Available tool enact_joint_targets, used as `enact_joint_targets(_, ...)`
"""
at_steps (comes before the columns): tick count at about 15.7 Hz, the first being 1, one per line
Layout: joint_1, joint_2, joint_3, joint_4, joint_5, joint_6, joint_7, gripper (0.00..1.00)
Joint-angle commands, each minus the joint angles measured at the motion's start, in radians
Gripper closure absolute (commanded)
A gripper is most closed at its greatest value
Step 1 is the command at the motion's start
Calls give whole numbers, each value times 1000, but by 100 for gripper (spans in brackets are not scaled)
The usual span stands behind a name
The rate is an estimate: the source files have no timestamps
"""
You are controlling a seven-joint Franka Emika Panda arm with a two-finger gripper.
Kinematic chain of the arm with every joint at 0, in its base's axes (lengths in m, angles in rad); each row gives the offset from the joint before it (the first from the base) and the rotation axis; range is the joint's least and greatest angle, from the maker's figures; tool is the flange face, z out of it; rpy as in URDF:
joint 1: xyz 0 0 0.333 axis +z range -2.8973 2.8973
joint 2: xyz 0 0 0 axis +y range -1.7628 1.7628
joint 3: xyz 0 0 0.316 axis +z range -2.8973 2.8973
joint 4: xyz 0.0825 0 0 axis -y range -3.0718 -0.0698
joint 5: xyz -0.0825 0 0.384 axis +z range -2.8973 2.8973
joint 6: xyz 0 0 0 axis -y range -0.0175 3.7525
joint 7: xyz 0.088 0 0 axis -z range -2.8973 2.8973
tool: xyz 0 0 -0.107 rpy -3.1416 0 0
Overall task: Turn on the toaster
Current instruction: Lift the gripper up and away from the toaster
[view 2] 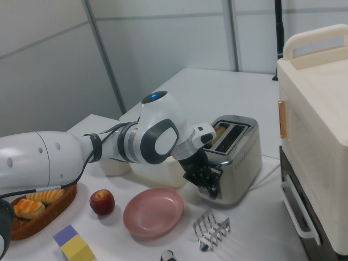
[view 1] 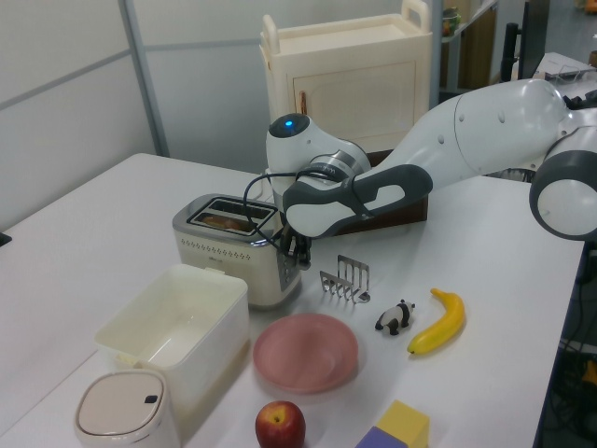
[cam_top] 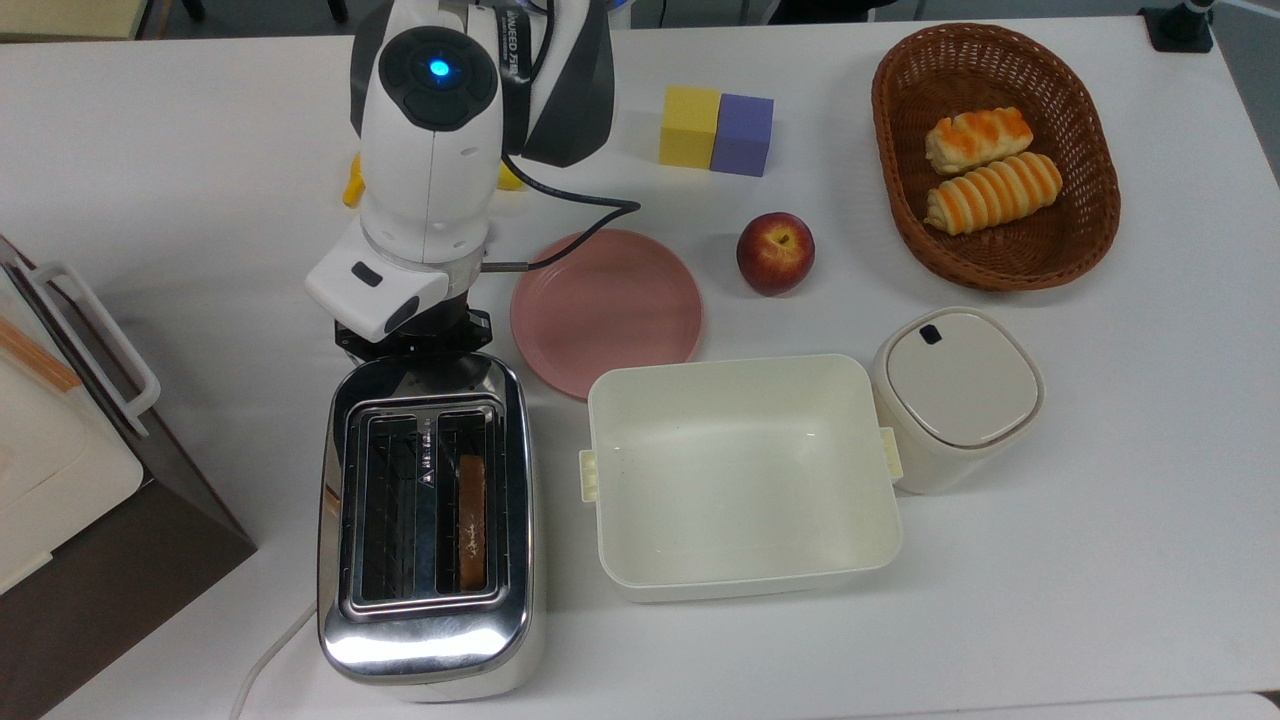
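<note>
The chrome two-slot toaster (cam_top: 425, 520) stands at the table's front in the top view, with a slice of toast (cam_top: 473, 520) sunk low in one slot. Its white cord (cam_top: 265, 660) trails off the front edge. My gripper (view 1: 297, 257) is shut and pressed against the toaster's (view 1: 233, 247) end face, low beside the lever side. In the right view the gripper (view 2: 209, 184) hangs against the toaster's (view 2: 236, 157) near end. From above, my wrist covers the gripper (cam_top: 405, 348) at the toaster's far end.
A pink plate (cam_top: 605, 310) and a cream tub (cam_top: 745, 560) lie right of the toaster in the top view. A wire toast rack (view 1: 345, 278), toy panda (view 1: 395, 317) and banana (view 1: 440, 322) sit near the gripper. A white boxy appliance (cam_top: 50, 440) stands at the top view's left.
</note>
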Motion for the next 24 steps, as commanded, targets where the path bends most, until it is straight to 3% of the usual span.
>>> enact_joint_targets(1,2,28,-4,-7,-18,32,2,100)
enact_joint_targets(10,0,-34,-4,2,-1,18,8,100)
enact_joint_targets(15,3,-146,-3,2,1,-115,8,100)
enact_joint_targets(24,5,-315,51,5,13,-348,76,100)
